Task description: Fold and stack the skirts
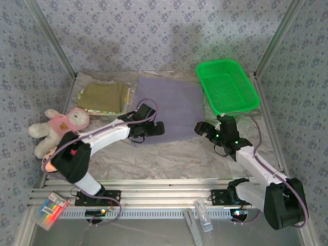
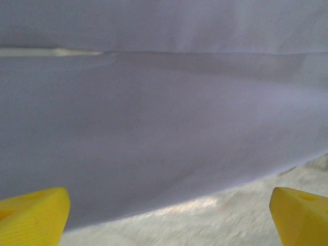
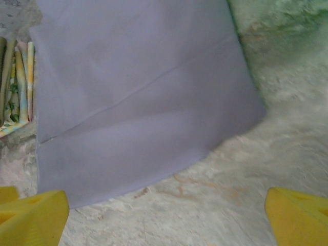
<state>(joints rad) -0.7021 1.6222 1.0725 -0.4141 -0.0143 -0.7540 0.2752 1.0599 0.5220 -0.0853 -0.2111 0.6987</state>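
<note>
L end effector [image 1: 155, 128]: I'm holding it released, jaws wide, gripping nothing. It's hanging over the near-left edge of the lavender skirt [image 1: 171, 105].
L wrist cam: my yellow fingertips [image 2: 31, 212] are sitting far apart at the bottom corners, w/ lavender cloth & a strip of table [image 2: 215, 220] between them.
R end effector [image 1: 201, 128]: also released & empty. It's hanging just off the skirt's near-right corner, over bare table.
Lavender skirt: lying flat & spread out mid-table, w/ a crease running across it.
Olive skirt [image 1: 105, 96]: folded, lying on top of a stack just left of the lavender one.
Patterned skirts [image 3: 15, 87]: their yellow/green folded edges are peeking out under the olive one.
Green basket [image 1: 228, 86]: sitting far right, near the lavender skirt's right edge.
Pink plush toy [image 1: 59, 128]: lying at the left edge, beside my L arm.
</note>
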